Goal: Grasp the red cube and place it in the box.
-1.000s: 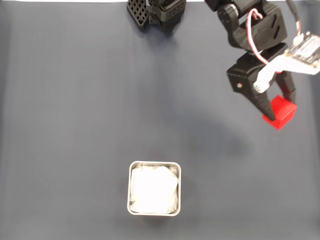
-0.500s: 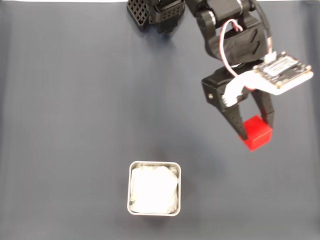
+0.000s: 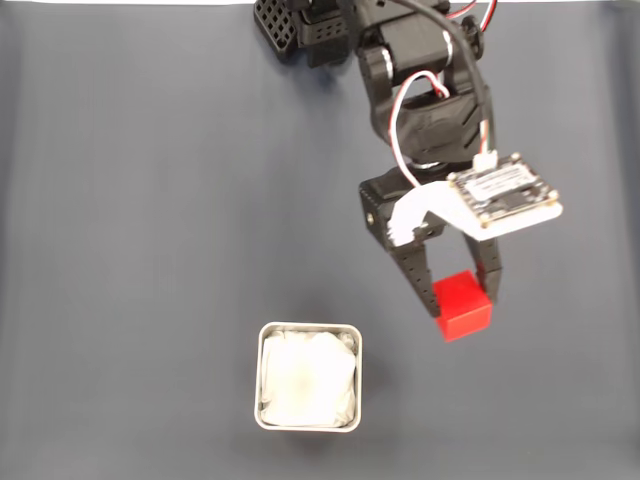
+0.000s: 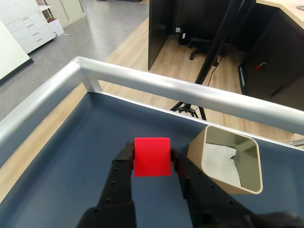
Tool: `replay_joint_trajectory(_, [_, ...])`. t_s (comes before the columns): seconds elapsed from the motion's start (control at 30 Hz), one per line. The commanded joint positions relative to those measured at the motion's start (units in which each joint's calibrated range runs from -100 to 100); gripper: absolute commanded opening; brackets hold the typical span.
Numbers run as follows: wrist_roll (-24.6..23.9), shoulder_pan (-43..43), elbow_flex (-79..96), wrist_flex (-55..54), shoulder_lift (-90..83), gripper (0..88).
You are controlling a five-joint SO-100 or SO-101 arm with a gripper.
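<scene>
The red cube (image 3: 464, 306) hangs above the dark blue mat, held between the black fingers of my gripper (image 3: 460, 300), which is shut on it. In the wrist view the red cube (image 4: 152, 156) sits squeezed between both fingers of the gripper (image 4: 152, 159). The box (image 3: 262, 345), a deep beige square container with white lining, lies on the mat to the lower left of the cube in the fixed view. From the wrist camera the box (image 4: 205, 160) appears just right of the cube, its open mouth tilted toward me.
The arm's black base (image 3: 310, 25) stands at the top edge of the mat. A silver metal rail (image 4: 166, 88) borders the table's far edge, with floor and a black tripod (image 4: 190, 109) beyond it. Bare mat spreads left of the box.
The arm has swung left and down the fixed view with the cube in its grip, bringing the cube from the right edge to just right of the box.
</scene>
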Motion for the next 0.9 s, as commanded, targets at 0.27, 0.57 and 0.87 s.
replay_joint_trajectory(0.27, [-1.17,5.2,-5.28,-0.17,3.29,6.1])
replay_joint_trajectory(0.57, [-1.56,8.04,-7.84,-0.5,6.76,5.8])
replay_joint_trajectory(0.87, [-1.32,10.46,-11.49,-0.74,10.4,5.8])
